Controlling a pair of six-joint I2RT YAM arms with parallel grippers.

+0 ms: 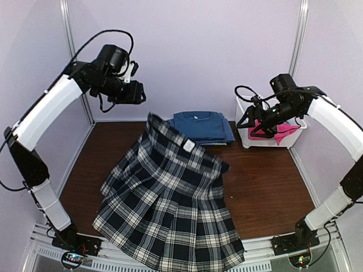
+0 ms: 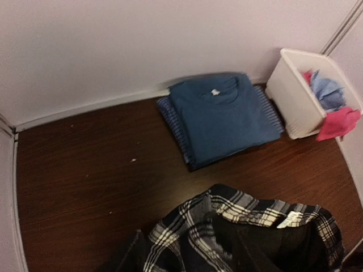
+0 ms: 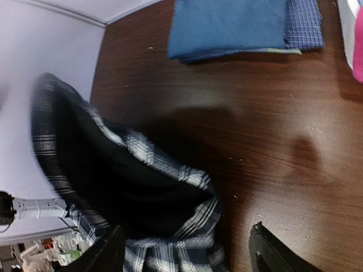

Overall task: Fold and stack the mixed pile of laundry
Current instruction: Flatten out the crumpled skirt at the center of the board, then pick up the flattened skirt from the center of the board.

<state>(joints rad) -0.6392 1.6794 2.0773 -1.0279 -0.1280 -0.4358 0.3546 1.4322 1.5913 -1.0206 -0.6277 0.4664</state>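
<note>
Top external: one plaid skirt (image 1: 170, 204) (spread)

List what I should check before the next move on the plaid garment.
1. Left gripper off the cloth: ok. It is open, above the black-and-white plaid garment.
2. Right gripper free: ok. It is open, in front of the white rectangular plastic bin in the top view.
3. Plaid garment lying flat: not ok. Its far end looks raised and rumpled.
4. Folded dark blue T-shirt: ok, lying neatly by the back wall.
5. Bin emptied: not ok. It holds a bright pink piece and a pale blue piece.
</note>
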